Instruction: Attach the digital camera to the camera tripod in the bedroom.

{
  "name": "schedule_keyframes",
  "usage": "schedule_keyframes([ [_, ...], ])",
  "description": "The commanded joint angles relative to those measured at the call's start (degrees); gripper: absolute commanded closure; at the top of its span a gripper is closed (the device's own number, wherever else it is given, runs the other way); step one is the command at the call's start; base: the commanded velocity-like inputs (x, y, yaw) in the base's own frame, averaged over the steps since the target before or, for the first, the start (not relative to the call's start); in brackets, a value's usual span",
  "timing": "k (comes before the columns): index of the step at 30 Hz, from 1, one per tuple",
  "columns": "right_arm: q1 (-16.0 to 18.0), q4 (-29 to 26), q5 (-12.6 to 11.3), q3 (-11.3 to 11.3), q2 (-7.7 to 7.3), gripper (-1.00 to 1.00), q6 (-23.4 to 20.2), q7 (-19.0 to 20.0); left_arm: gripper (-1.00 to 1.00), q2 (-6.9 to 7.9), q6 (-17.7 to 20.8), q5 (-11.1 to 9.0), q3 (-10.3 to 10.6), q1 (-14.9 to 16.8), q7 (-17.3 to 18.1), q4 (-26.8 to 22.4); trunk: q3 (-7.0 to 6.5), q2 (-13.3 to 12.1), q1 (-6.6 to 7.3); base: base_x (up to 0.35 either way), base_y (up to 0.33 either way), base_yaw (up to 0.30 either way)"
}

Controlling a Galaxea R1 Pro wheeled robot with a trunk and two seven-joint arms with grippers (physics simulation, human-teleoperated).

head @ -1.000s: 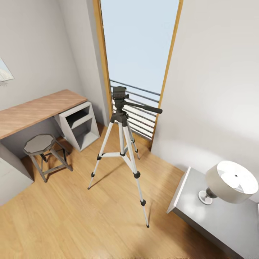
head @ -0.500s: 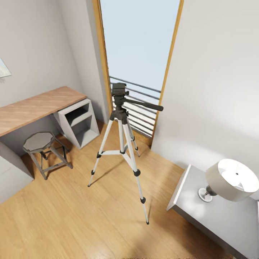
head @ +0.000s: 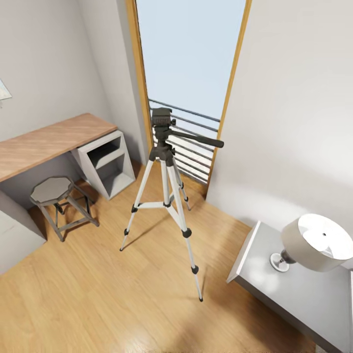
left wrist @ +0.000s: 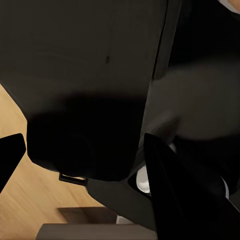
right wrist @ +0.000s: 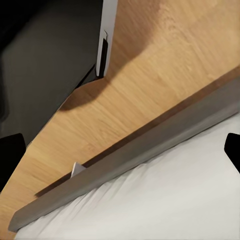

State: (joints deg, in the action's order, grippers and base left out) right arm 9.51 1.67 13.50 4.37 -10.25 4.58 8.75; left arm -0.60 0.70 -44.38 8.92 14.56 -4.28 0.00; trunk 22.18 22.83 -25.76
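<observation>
the tall camera tripod with three silver telescoping legs, black feet and a black head (head: 165,162) stands upright on the light wood floor (head: 98,294), near the middle of the scene and just in front of the tall wood-framed window (head: 189,59). its long black pan handle (head: 198,139) points right from the head. to its left are a wood-topped desk (head: 49,142) and a short grey octagonal stool (head: 51,191); to the near right is a grey bedside table (head: 289,289) carrying a white-shaded lamp (head: 318,247).

the digital camera cannot be made out in any view, so its location cannot be stated.

left gripper: two dark fingertips (left wrist: 170,175) are seen in the left wrist view, set well apart against dark robot bodywork; nothing is seen between them, so it reads as open and empty. right gripper: dark fingertips (right wrist: 12,150) sit at opposite edges of the right wrist view, above wood floor and the grey bed frame with white mattress (right wrist: 165,195); it also reads as open and empty.

handling judgement: the tripod is likely light, tall and easy to tip; its thin legs are smooth and poor holds. any contact should go to the head's flat top plate, pressing straight down. the camera, by the task's description, is probably rigid and compact; grip its body across the two broad sides, clear of lens and button.
</observation>
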Motion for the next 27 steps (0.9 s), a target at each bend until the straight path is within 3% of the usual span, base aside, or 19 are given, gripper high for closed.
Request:
schedule_keyframes([
  [1, 0.1, 0.2, 0.5, 0.4, -0.03, -1.00, 0.3, 0.1, 1.00, -0.01, 0.1, -0.3, 0.5, 0.0, -0.2, 0.0, 0.17, 0.1, -0.02, 0.000, 0.000, 0.000],
  [21, 0.1, 0.2, 0.5, 0.5, -0.04, -1.00, 0.3, 0.1, 1.00, 0.01, 0.0, -0.3, 0.5, 0.0, -0.1, 0.0, 0.65, 0.1, -0.02, 0.000, 0.000, 0.000],
  [27, 0.1, 0.2, 0.5, 0.5, -0.03, -1.00, 0.3, 0.2, 1.00, 0.11, 0.1, -0.3, 0.5, 0.0, 0.1, 0.0, 0.66, 0.1, -0.02, 0.135, 0.000, 0.000],
])
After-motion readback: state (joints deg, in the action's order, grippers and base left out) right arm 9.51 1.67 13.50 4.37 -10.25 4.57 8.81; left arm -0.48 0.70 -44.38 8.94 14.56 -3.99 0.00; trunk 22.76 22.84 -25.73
